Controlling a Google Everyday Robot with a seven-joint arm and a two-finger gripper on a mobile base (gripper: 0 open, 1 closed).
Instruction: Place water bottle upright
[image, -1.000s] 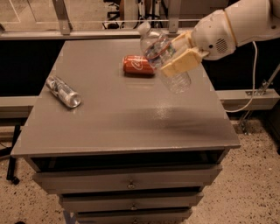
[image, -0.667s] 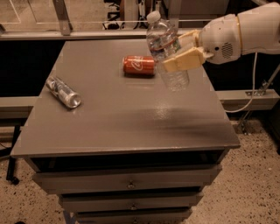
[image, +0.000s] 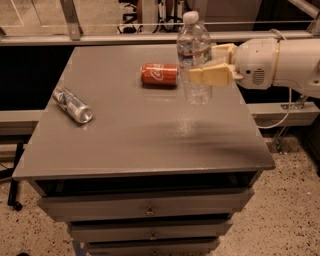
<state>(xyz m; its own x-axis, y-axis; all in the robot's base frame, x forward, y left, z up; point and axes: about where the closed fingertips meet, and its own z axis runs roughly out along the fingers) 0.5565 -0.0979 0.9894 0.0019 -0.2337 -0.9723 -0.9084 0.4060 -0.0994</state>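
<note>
At the right rear part of the grey tabletop (image: 135, 145), the water bottle (image: 194, 60) is held upright, its white cap (image: 190, 17) on top and its narrow coloured label band around the upper body. The gripper (image: 203, 63) reaches in from the right at mid-height and is clamped on the bottle's ribbed body: one tan finger (image: 212, 76) lies across the near side, and the other shows behind the bottle on its far side. The white arm (image: 280, 62) runs off the right edge of the view, roughly level with the tabletop. Whether the bottle's base touches the surface or hangs just above it cannot be told; a pale glint lies on the tabletop a little nearer the front edge. Just beside the bottle on its left, a red soda can (image: 159, 74) lies on its side, close to the bottle but apart from it. Well apart, near the left edge of the table, a slim silver can (image: 73, 104) also lies on its side, angled with one end toward the front. Below the tabletop are stacked grey drawers (image: 150, 205), and a speckled floor (image: 290, 210) shows around the cabinet.
</note>
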